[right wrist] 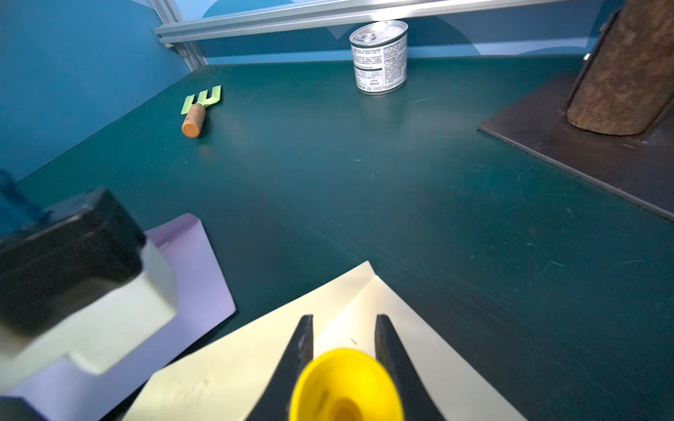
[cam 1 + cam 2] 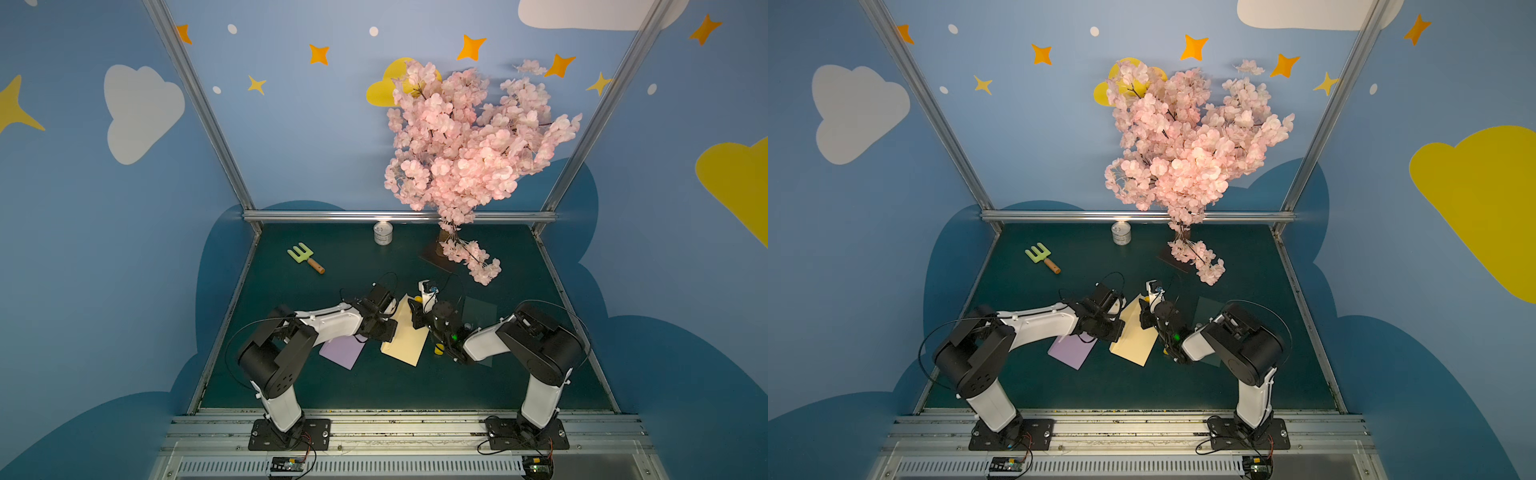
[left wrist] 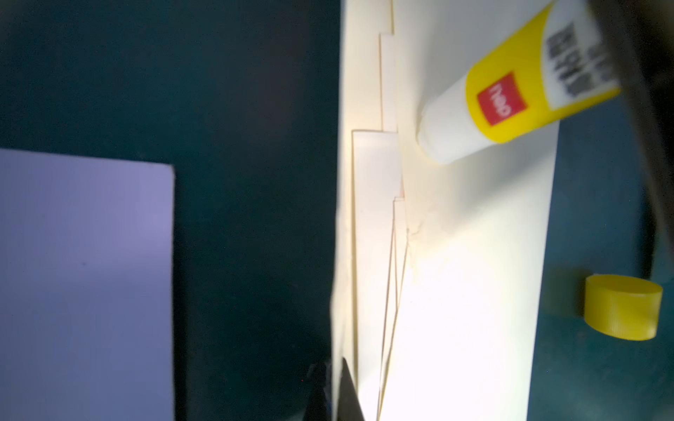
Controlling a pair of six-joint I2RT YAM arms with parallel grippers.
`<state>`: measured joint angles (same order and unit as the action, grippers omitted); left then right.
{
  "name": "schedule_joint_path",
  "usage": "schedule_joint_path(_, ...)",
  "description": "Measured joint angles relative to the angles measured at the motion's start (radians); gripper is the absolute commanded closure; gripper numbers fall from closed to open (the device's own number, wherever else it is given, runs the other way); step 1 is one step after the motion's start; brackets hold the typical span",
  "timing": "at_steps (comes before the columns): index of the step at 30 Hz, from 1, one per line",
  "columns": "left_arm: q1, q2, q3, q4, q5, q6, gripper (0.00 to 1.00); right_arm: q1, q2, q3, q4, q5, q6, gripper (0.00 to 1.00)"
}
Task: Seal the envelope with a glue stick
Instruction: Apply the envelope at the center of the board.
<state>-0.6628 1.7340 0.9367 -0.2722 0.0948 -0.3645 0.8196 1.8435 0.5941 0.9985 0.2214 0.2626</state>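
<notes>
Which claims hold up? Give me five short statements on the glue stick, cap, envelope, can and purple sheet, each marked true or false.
1. The right gripper holds the glue stick. True.
2. The cap sits on the glue stick. False: it lies on the table beside the envelope.
3. The glue stick's white tip meets the envelope. True.
4. The can lies on its side. False: it stands upright.
5. The purple sheet covers the envelope. False: it lies beside it, apart.
</notes>
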Motion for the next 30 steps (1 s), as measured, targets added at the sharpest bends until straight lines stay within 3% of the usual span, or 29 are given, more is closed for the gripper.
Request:
schedule_joint_path(8,0.000,0.002,0.003,-0.003,0.003,-0.003,0.96,0.121,-0.116,-0.103,-0.043,-0.006,0.021,1.00)
schedule_joint_path(12,0.000,0.002,0.003,-0.002,0.003,-0.003,0.96,0.132,-0.145,-0.118,-0.079,0.000,0.027,1.00)
schedule_joint_path(23,0.000,0.002,0.003,0.007,0.011,-0.002,0.96,-0.027,-0.072,-0.013,-0.114,-0.020,0.013,1.00)
schedule_joint_path(30,0.000,0.003,0.003,0.007,0.014,-0.002,0.96,-0.047,-0.042,0.029,-0.131,-0.036,-0.010,1.00)
